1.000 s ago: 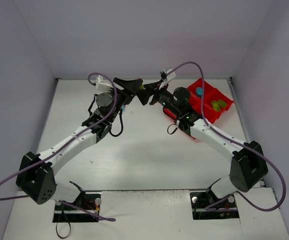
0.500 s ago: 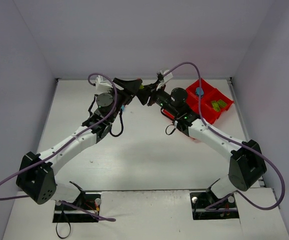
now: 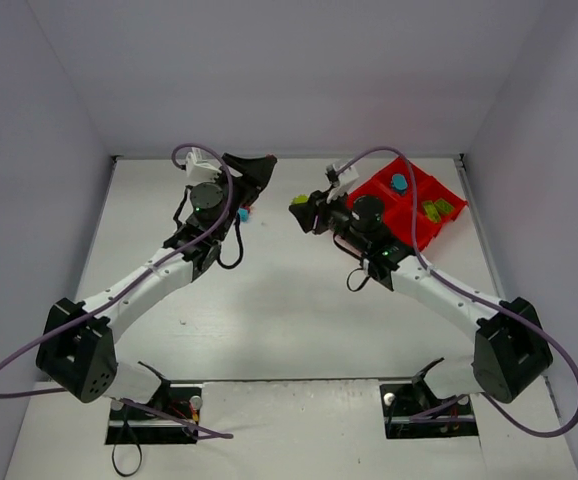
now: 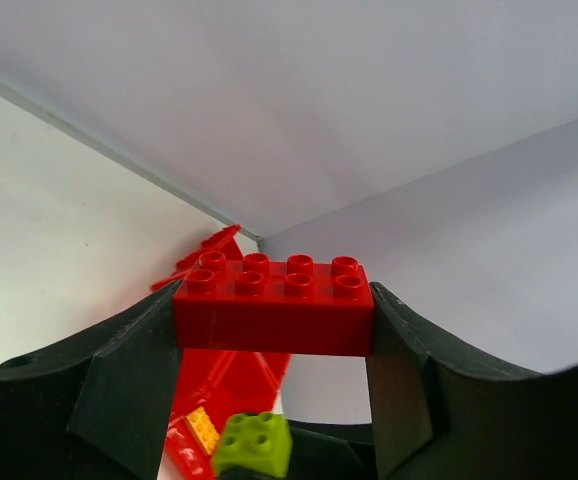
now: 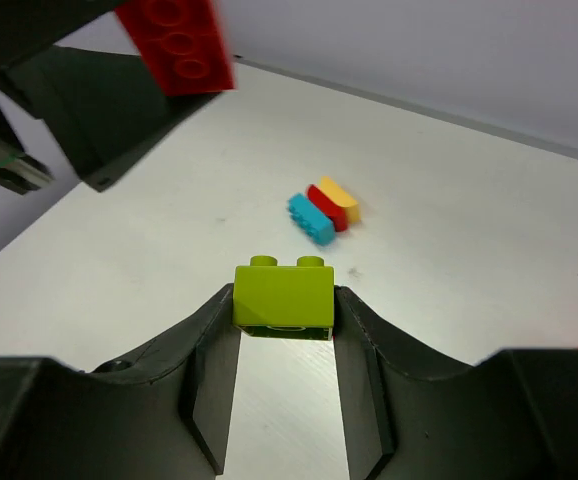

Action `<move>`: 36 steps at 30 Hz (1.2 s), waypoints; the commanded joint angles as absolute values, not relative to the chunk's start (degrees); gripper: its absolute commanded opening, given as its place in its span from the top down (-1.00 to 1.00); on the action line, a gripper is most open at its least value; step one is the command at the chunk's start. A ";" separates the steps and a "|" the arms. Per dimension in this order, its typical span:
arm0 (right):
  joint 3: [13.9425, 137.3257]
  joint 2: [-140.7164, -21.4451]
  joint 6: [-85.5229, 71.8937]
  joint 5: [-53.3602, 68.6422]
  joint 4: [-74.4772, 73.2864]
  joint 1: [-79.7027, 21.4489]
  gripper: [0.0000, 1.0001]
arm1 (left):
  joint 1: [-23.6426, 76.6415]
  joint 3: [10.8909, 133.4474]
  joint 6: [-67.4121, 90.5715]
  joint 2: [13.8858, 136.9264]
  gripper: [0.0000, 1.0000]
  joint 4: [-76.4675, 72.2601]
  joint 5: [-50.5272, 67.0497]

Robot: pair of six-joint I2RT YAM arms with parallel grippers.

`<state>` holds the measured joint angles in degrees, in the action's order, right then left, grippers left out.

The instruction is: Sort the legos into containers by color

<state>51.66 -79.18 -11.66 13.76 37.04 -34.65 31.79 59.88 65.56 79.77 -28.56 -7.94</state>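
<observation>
Carrying step: left fingers (image 4: 129, 370) clamp a glossy red brick (image 4: 272, 308), eight-studded, by its ends; right fingers (image 5: 207, 375) pinch a small lime brick (image 5: 283, 293), two studs showing; both aloft over the bench (image 3: 269, 300), left of the walled tray (image 3: 424, 225); next, each needs carrying to its colour's compartment, then release

This is a robotics lab test cell, plainly not a home or a shop. A bare white table (image 3: 289, 310) is boxed in by plain pale walls (image 3: 289, 70) on the left, right and far sides. A left arm (image 3: 139, 285) and a right arm (image 3: 439, 290), both white and black, are bolted at the near edge. Purple cables (image 3: 377, 151) loop loose around them, and exposed wiring (image 3: 154, 412) shows at the mounts. The props are toy bricks (image 5: 324, 210) and a red compartment tray (image 3: 436, 234).
</observation>
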 commanded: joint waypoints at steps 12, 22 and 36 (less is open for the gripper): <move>58.18 -76.29 -12.83 -4.74 18.64 -13.56 1.00 | 21.10 61.26 38.35 78.14 1.00 -18.93 6.85; 68.11 -84.01 -14.15 -9.84 7.83 -0.54 1.00 | 23.64 58.01 14.51 70.05 1.00 -7.30 6.94; 73.30 -97.37 -16.52 -4.05 5.71 8.70 0.85 | 24.26 55.82 3.79 68.73 1.00 -3.77 18.45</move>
<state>69.43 -96.60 -15.27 -5.48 3.99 7.97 24.12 56.01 8.82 68.97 -1.56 14.55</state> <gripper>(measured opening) 0.347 0.577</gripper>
